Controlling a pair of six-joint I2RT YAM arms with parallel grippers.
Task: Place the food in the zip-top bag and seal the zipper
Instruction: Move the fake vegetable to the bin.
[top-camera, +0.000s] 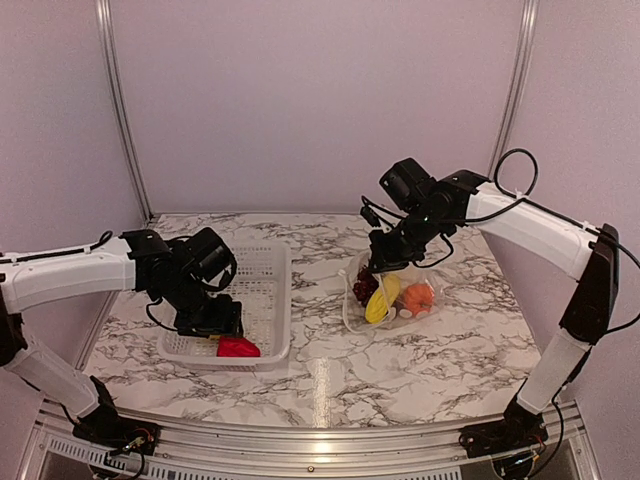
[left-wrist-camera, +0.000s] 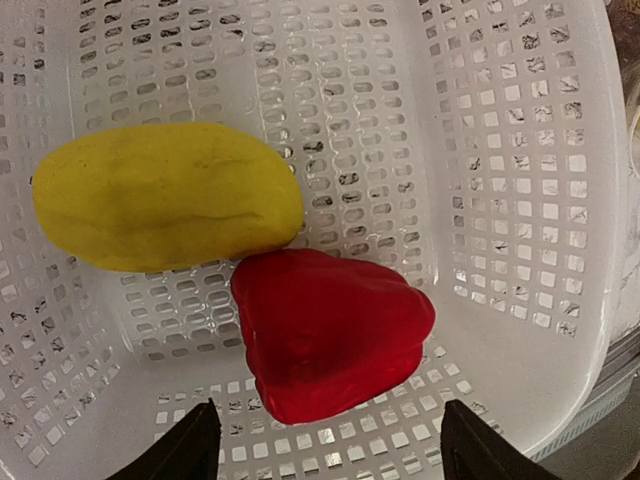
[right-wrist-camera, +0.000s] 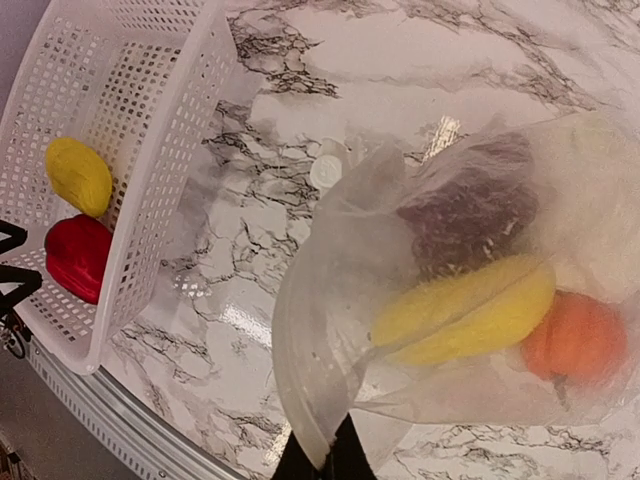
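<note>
Top: left gripper (top-camera: 220, 328) is down inside the white basket (top-camera: 287, 285), just beside the red pepper (top-camera: 238, 347) at the basket's near edge. The arm body hides most of the basket's left half. Right gripper (top-camera: 376, 268) is at the top edge of the zip-top bag (top-camera: 392, 312), which lies on the marble table (top-camera: 330, 375) right of the basket and apart from it. Grapes (top-camera: 363, 286), yellow banana piece (top-camera: 382, 299) and orange fruit (top-camera: 418, 297) are inside the bag. There is bare table in front of the bag and to its right. Walls close the left, back and right sides.

Left wrist: fingers (left-wrist-camera: 190, 452) are wide apart and hold nothing. The pepper sits between and just ahead of the tips. A second yellow piece (left-wrist-camera: 165, 195) touches the pepper's far left side. The basket wall curves up close on the right.

Right wrist: fingers are pinched together on the bag's film edge at the bottom of frame. The bag's mouth sags open toward the basket. Only pale film (right-wrist-camera: 600, 200) is behind the orange fruit. Can't pick out the zipper from the film. A small white disc (right-wrist-camera: 326, 170) lies on the table at the bag's far edge. A strip of bare marble separates the bag from the basket's side wall.
</note>
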